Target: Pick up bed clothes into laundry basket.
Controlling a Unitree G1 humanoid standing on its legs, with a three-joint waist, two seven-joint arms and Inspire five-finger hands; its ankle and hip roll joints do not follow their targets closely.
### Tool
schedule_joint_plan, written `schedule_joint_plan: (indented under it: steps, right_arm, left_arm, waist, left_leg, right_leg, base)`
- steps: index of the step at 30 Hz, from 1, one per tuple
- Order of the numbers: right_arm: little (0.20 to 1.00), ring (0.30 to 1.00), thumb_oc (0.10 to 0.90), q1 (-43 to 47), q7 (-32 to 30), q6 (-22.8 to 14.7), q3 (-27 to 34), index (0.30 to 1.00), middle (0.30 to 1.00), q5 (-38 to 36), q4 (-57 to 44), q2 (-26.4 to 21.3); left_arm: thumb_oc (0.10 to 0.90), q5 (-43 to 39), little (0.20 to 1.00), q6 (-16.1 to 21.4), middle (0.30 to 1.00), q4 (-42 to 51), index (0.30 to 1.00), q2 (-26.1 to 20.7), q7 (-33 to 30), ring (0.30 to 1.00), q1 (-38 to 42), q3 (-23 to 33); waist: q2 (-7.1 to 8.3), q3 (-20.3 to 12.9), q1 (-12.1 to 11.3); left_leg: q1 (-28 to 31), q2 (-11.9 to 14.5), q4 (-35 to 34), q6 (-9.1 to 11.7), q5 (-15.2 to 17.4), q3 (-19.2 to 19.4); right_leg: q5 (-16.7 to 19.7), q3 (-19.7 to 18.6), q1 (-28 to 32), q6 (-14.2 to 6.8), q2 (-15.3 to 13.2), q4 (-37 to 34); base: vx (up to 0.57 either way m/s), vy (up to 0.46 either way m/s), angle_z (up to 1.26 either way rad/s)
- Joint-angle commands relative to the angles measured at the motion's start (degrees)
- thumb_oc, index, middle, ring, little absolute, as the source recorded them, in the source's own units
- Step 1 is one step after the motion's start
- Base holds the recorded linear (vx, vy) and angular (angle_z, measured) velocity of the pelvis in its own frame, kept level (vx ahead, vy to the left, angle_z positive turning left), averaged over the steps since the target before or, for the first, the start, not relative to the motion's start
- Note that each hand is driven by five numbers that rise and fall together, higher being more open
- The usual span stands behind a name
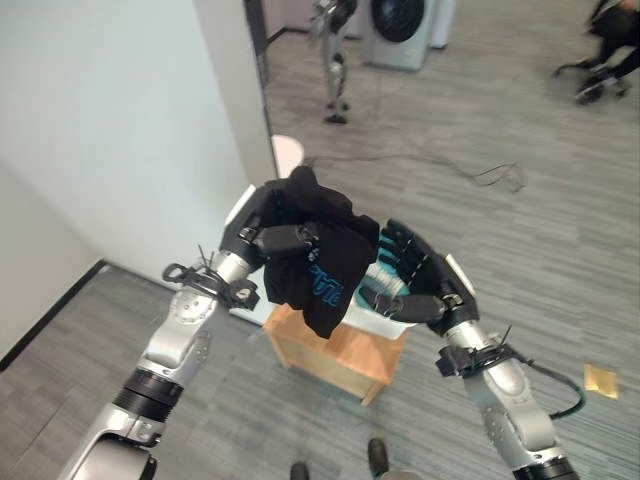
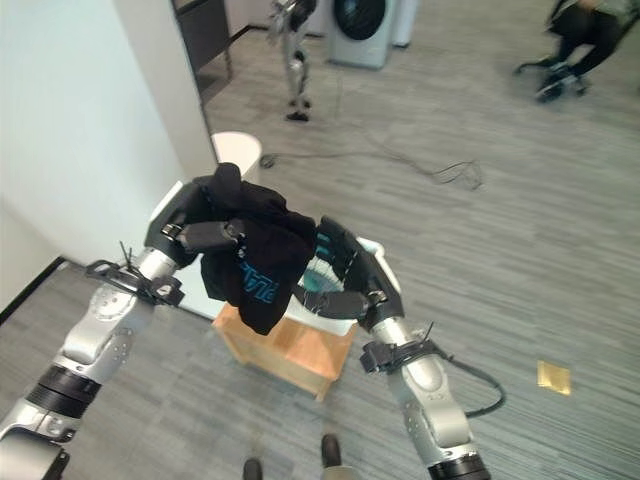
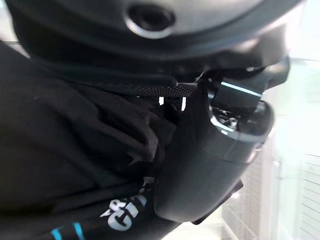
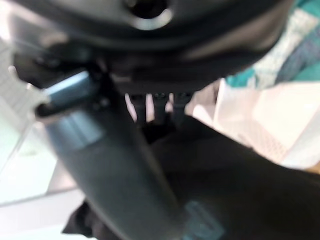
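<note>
A black garment with blue print (image 1: 322, 262) hangs from my left hand (image 1: 268, 238), whose fingers are curled round its bunched top; the left wrist view shows the same black cloth (image 3: 75, 150) pressed against the palm. The garment dangles over a white laundry basket (image 1: 458, 272) standing on a low wooden stool (image 1: 340, 355). Teal patterned cloth (image 1: 381, 273) lies inside the basket. My right hand (image 1: 415, 275) is over the basket just right of the garment, fingers spread and relaxed, with its thumb (image 4: 105, 165) against the black cloth (image 4: 235, 185).
A white wall (image 1: 110, 120) runs along the left, with a small white bin (image 1: 288, 152) at its corner. Further back are a washing machine (image 1: 400, 30), another robot's legs (image 1: 335, 75), a loose cable (image 1: 500, 175) and a seated person (image 1: 605, 50).
</note>
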State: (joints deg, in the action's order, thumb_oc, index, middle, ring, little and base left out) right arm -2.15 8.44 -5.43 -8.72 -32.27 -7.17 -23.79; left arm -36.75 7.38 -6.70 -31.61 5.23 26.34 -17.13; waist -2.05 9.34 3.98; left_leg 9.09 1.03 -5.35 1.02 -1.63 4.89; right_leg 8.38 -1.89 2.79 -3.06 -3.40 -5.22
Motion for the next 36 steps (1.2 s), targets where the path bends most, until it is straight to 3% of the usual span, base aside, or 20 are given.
schedule_joint_plan:
  steps: [1, 13, 25, 36]
  right_arm:
    - [0.9, 0.9, 0.8, 1.51, 2.39, -4.47, 1.06, 0.9, 0.9, -2.44, -5.45, 0.07]
    - [0.9, 0.9, 0.8, -0.19, 2.89, -4.36, -0.28, 0.9, 0.9, -2.8, -4.13, -0.19]
    - [0.9, 0.9, 0.8, -1.7, 3.48, -4.97, -1.87, 0.9, 0.9, -2.54, -5.01, -0.34]
    - [0.9, 0.9, 0.8, -2.34, 4.33, -5.75, -1.28, 0.9, 0.9, -2.84, -4.03, -1.08]
  left_arm:
    - [0.4, -2.69, 0.3, 8.2, 0.3, -3.39, 0.3, 0.55, -2.55, 0.3, 14.67, 0.23]
    - [0.4, -0.79, 0.3, 6.87, 0.3, -19.54, 0.3, -3.53, -4.82, 0.3, 27.48, -5.45]
    - [0.4, 2.17, 0.3, 5.73, 0.3, -33.67, 0.3, -4.34, -5.87, 0.3, 37.25, -9.18]
    - [0.4, 6.07, 0.3, 6.12, 0.3, -40.74, 0.3, -11.77, -6.11, 0.3, 47.79, -13.61]
  waist:
    - [-0.64, -6.26, 1.21]
    - [-0.95, -6.07, 4.23]
    - [0.37, -3.48, 7.54]
    - [1.27, -0.44, 8.65]
  left_leg:
    - [-2.32, -0.71, 1.55, 0.65, 3.95, -1.32]
    - [-2.62, -0.24, 0.35, 0.97, 3.54, 0.81]
    - [-6.28, 0.5, 0.35, 1.38, 3.29, 4.57]
    - [-9.28, 0.97, 0.35, 1.66, 2.97, 7.82]
  right_leg:
    - [-13.14, 2.02, 2.32, -4.97, -3.03, 5.74]
    - [-11.5, 0.29, 1.17, -6.05, -2.54, 3.95]
    - [-8.73, -3.3, -3.76, -7.02, -1.84, 1.79]
    - [-6.57, -5.78, -8.45, -7.96, -1.23, 0.89]
  base:
    - [0.06, 0.01, -0.05]
    - [0.02, 0.016, -0.06]
    - [-0.03, 0.034, -0.22]
    - [0.01, 0.025, -0.2]
